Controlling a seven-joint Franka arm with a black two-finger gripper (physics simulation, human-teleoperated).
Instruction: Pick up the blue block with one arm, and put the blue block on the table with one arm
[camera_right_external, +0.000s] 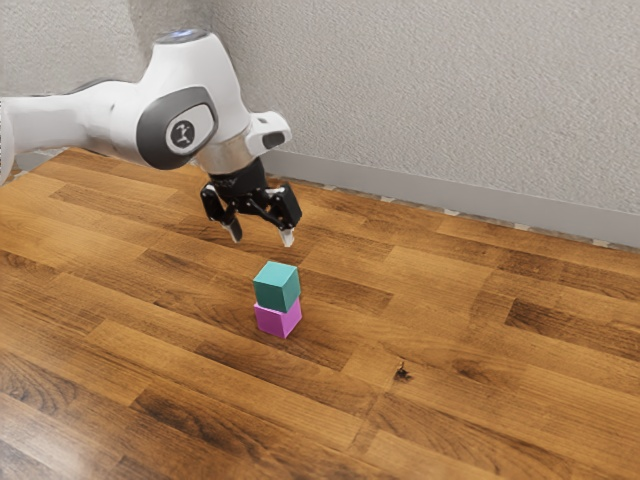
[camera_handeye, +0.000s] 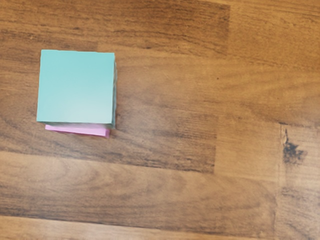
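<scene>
Above the two blocks: the gripper (camera_right_external: 262, 236) hangs in the air, pointing downward, and it does not touch them.
Jaws: they are standing apart, with a gap between the fingers (camera_right_external: 288, 238), and nothing is clamped in them.
Blue block (camera_right_external: 276, 286): it is rather blue-green, and it sits upright on top of the pink block (camera_right_external: 277, 319), so it is not on the table (camera_right_external: 470, 420) itself.
Pink block: it rests on the table, directly under the blue block, and is turned a little against it.
Table: it is made of brown wooden planks, and one dark knot (camera_right_external: 402, 372) is seen on it, apart from the blocks.
Arm (camera_right_external: 80, 122): it is white, and it comes in from the exterior view's left.
Wall (camera_right_external: 440, 90): it is pale and rough, and it stands behind the table.
</scene>
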